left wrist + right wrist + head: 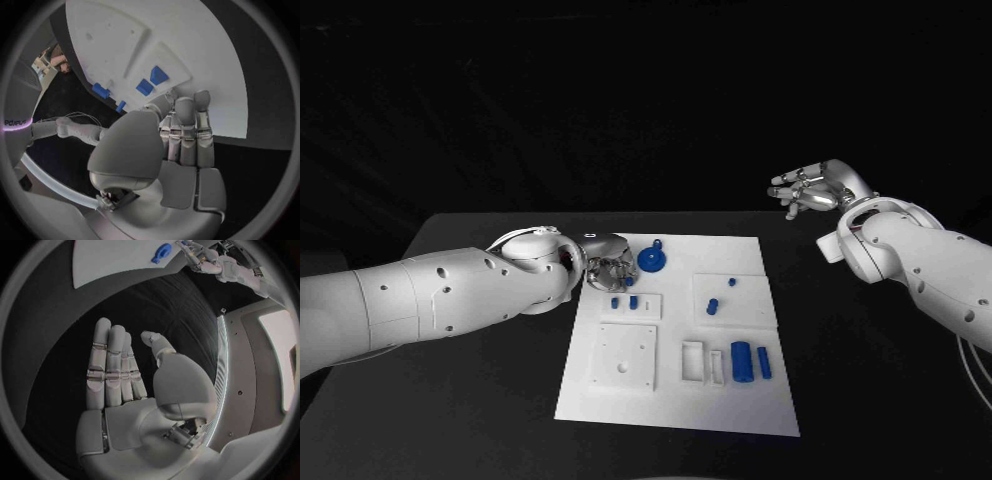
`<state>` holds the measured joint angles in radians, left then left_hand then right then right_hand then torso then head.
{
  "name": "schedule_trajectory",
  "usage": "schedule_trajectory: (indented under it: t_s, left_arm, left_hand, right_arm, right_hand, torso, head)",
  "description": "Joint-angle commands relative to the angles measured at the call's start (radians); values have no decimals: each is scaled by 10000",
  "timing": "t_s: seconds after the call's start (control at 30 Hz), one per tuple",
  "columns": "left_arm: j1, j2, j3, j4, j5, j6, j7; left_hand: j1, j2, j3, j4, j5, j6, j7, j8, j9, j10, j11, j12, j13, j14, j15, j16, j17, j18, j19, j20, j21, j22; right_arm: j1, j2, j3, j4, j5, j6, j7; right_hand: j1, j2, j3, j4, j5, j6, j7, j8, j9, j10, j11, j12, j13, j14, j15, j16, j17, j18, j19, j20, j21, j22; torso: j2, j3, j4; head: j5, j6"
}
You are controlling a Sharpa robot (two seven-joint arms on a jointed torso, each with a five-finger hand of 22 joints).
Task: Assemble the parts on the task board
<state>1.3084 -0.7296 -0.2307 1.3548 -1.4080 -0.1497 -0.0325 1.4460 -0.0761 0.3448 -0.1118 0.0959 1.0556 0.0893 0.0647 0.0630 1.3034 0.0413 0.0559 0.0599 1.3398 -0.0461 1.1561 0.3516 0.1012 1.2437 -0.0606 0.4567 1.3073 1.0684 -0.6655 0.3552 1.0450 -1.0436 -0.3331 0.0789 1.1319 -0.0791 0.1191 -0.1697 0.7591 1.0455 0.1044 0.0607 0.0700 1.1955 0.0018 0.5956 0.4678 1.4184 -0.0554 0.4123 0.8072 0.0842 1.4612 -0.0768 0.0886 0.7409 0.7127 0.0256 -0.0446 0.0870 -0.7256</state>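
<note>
Left robot hand [606,262] is held at the task board's [678,405] far-left edge, fingers seemingly curled together; right robot hand [813,189] is raised, spread, empty.

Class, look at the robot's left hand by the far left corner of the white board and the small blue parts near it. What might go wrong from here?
1. The left hand sits low at the task board edge, close to the round blue part; a sideways move might knock it.
2. Two small blue parts stand just beside that hand and may be brushed over.
3. The right hand is off the board with flat fingers, so it cannot steady the board if it slides.
</note>
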Motion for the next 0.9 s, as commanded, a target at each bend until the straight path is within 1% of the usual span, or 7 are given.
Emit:
schedule_trajectory:
  t_s: [0.03,0.37,0.5,0.6,0.73,0.8,0.9]
  left_arm:
    - [8,-5,12,17,-18,-68,-6]
    - [6,-55,14,-3,5,-460,-3]
    - [5,-72,18,-75,7,-619,6]
    - [5,-75,28,-178,12,-726,38]
    - [6,-67,77,-407,196,-910,151]
    - [6,-54,149,-582,558,-1072,271]
    - [8,-40,275,-831,1528,-1325,467]
  left_hand:
    - [-25,-131,111,32,-64,-139,-32,-31,-11,-181,28,36,-3,-31,52,-62,-19,69,-51,7,-10,186]
    - [-72,-421,451,241,-84,-314,-48,-30,-9,-809,236,33,-7,14,185,-10,-14,216,41,130,-24,183]
    - [-56,-500,530,285,-69,-371,-38,-28,-8,-1026,310,34,-7,10,233,-10,-24,262,51,171,-33,181]
    - [-29,-561,598,314,-60,-389,-43,-25,-7,-1146,351,39,-5,-1,270,-30,-42,316,48,217,-49,182]
    - [44,-590,713,293,-19,-306,40,-24,-7,-1207,386,34,-8,-141,290,-189,-129,353,-42,247,-83,193]
    - [112,-554,806,249,-9,-172,128,-13,-4,-1150,384,36,-8,-261,286,-338,-204,361,-142,246,-116,198]
    - [201,-542,1005,94,-14,166,316,-6,-5,-1028,396,29,-11,-725,277,-1207,-592,333,-660,252,-340,193]
  right_arm:
    - [-4,-15,4,23,-9,68,105]
    - [-33,-10,4,-21,-11,28,102]
    - [-78,-30,4,28,-32,112,93]
    - [-125,-77,4,135,-60,299,91]
    - [-210,-223,4,436,-211,822,111]
    - [-263,-326,4,643,-394,1112,117]
    - [-372,-522,4,1031,-818,1495,91]
  right_hand:
    - [-37,-80,25,-22,37,-58,38,19,-16,-52,-12,40,-14,56,21,-38,13,-3,219,44,34,-15]
    - [17,-76,60,-143,-3,-92,68,21,-15,-76,37,-408,-379,-10,61,-67,-9,13,152,77,20,-59]
    - [33,-64,166,-324,-98,-111,100,13,-19,157,92,-1423,-1134,45,72,-15,-3,39,173,71,112,19]
    - [25,0,362,-557,-233,-66,112,-18,-28,664,160,-2968,-2489,141,42,179,135,106,190,39,317,272]
    - [179,153,704,-934,-876,171,108,18,-19,968,286,-4272,-3559,445,23,624,451,207,376,-1,798,797]
    - [330,237,932,-1107,-1226,368,89,12,-18,991,341,-4714,-3869,539,17,875,636,267,396,-20,1084,1110]
    - [525,212,1297,-1140,-1518,601,62,17,-15,1047,403,-5254,-4023,528,28,1186,873,362,305,-1,1452,1592]
  torso:
    - [-4,-6,-1]
    - [2,-4,2]
    - [3,-6,-3]
    - [3,-6,-2]
    - [0,-1,-9]
    - [2,-4,-14]
    - [0,-10,-24]
  head:
    - [1,6]
    - [-7,17]
    - [-18,34]
    - [-20,40]
    - [-25,81]
    - [-38,96]
    - [-81,124]
